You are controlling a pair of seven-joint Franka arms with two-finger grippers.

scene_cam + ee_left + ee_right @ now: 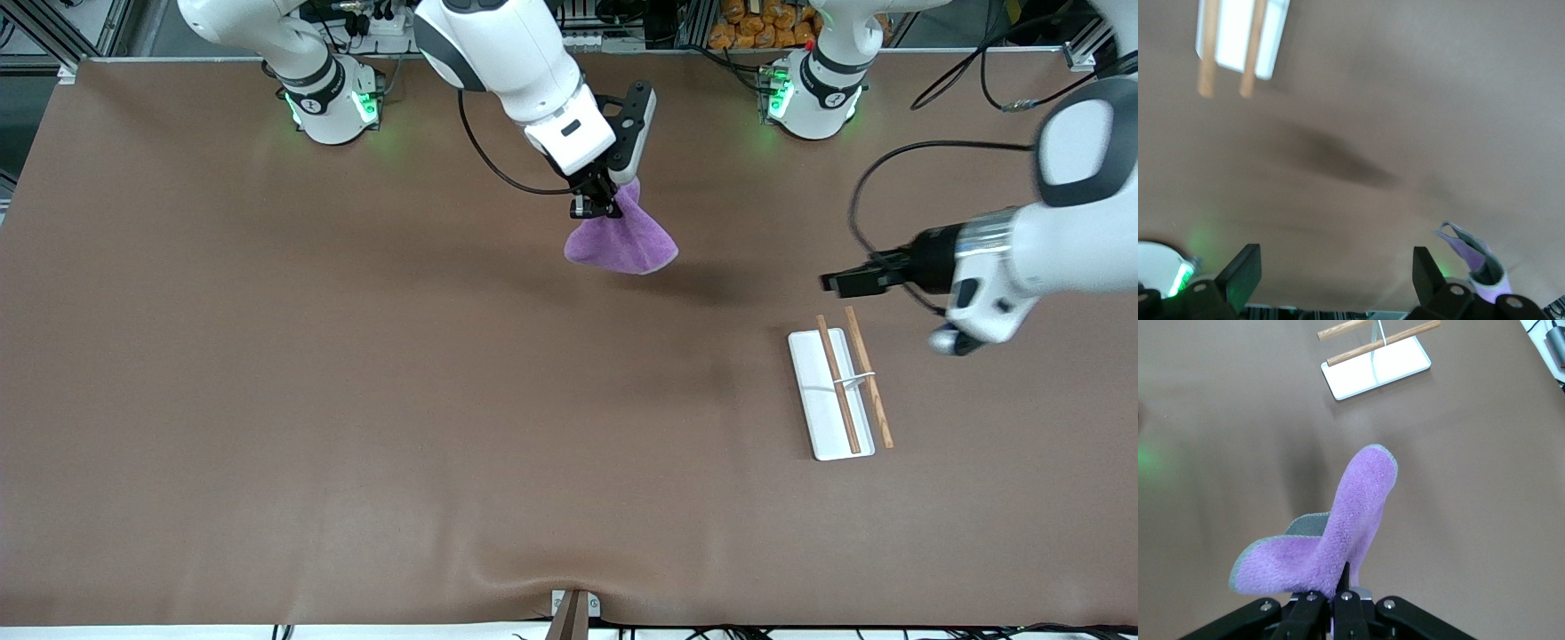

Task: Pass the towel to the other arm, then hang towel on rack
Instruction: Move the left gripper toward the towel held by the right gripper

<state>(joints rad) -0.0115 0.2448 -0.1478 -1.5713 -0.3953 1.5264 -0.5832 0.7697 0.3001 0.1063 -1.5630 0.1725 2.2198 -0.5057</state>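
My right gripper [594,206] is shut on the purple towel [622,240] and holds it in the air over the middle of the table, with the cloth hanging below the fingers. In the right wrist view the towel [1351,520] rises from the closed gripper [1338,590], its grey edge showing. My left gripper [831,282] is open and empty, over bare table close to the rack [813,391], and apart from the towel. The left wrist view shows the open gripper [1335,263], the rack [1238,33] and a corner of the towel [1465,243]. The rack also shows in the right wrist view [1378,367].
The rack's two wooden rods [840,382] lie over its white base, toward the left arm's end of the table. The arm bases [329,98] [813,93] stand along the table's edge farthest from the front camera. The brown table cover [356,400] is bare elsewhere.
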